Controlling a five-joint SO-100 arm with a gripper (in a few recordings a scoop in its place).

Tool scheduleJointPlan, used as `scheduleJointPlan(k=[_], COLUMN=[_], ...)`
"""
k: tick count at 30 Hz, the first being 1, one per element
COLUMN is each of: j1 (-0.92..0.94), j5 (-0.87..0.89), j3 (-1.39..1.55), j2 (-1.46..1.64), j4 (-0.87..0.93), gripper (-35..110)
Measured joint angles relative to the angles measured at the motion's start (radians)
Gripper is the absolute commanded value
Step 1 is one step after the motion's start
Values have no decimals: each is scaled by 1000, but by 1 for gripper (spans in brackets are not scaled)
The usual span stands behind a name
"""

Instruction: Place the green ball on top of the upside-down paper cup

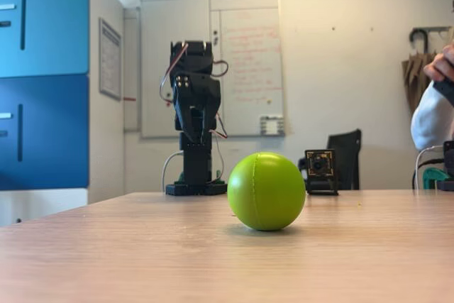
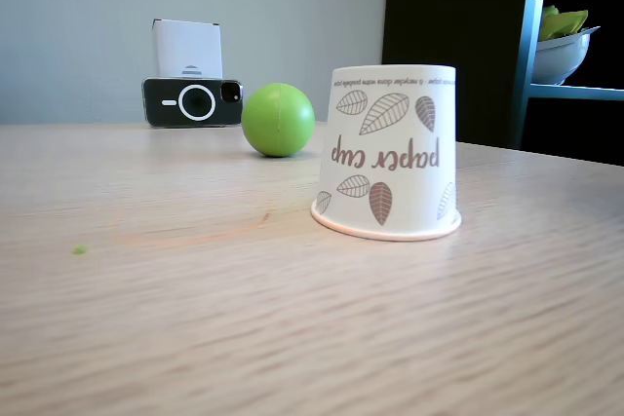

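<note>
The green ball rests on the wooden table, near the middle of a fixed view. In the other fixed view the ball lies a little behind and to the left of the upside-down paper cup. The cup is white with leaf prints and stands on its wide rim, apart from the ball. The black arm is folded up at the table's far edge, well behind the ball. Its gripper is tucked against the arm, and its jaws cannot be made out.
A small black camera stands behind the ball. A person's sleeve shows at the right edge. A blue cabinet stands at the left. A phone on a stand sits behind the ball. A bowl sits on a shelf.
</note>
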Motion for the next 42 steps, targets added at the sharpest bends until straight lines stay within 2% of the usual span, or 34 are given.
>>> scheduleJointPlan(k=[6,10,17,22,26,42], j1=[-63,-104,-195,-262,-290,-222], j5=[0,2,32,209,249,133], j3=[-341,-497,-778,-885,-963,-1121], j2=[-399,-638,-983,-1117,-1193,-1374], j4=[-38,-149,-210,-216,-249,-416], gripper=[4,9,22,33,40,48])
